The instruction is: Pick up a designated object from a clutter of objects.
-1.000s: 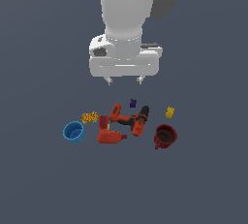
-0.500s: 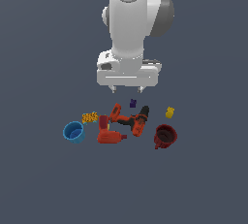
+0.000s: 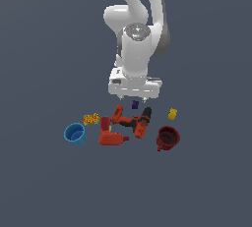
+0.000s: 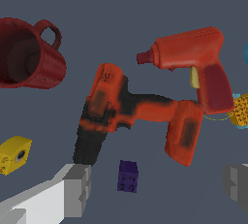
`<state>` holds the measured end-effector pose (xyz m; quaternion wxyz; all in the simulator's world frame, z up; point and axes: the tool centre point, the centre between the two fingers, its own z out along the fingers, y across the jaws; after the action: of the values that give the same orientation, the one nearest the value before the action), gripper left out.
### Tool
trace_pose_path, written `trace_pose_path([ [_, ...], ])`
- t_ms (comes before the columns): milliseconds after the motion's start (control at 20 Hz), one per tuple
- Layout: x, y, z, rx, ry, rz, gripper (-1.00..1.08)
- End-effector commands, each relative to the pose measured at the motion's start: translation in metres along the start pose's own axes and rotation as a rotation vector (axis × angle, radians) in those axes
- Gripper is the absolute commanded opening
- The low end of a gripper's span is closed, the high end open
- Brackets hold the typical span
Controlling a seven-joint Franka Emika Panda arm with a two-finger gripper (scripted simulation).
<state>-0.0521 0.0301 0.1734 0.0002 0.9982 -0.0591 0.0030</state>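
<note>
Purple brick (image 3: 135, 104) sits on the worktop (image 3: 44, 182) just under the hand (image 3: 134, 96), behind the drills (image 3: 132, 121), in the exterior view. On the wrist camera, the brick (image 4: 128, 175) lies between the hand's spread fingers (image 4: 77, 189), untouched.

Apart from the job itself, you have the floor in view. It is a flat, matte surface, dark slate-blue and even in tone, and in the exterior view it runs to all four borders. In the wrist view you see it close up, in the same plain colour.
</note>
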Motion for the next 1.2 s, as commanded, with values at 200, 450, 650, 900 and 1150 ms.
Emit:
trace_pose_path([
  [200,-0.036,-0.008,0.051,-0.003,-0.002,0.055,1.0],
  [450,-0.06,-0.011,0.078,-0.003,-0.004,0.086,1.0],
  [650,-0.075,-0.013,0.091,-0.002,-0.005,0.104,1.0],
  [900,-0.085,-0.014,0.099,0.0,-0.006,0.115,1.0],
  [1150,-0.086,-0.014,0.1,-0.001,-0.007,0.116,1.0],
])
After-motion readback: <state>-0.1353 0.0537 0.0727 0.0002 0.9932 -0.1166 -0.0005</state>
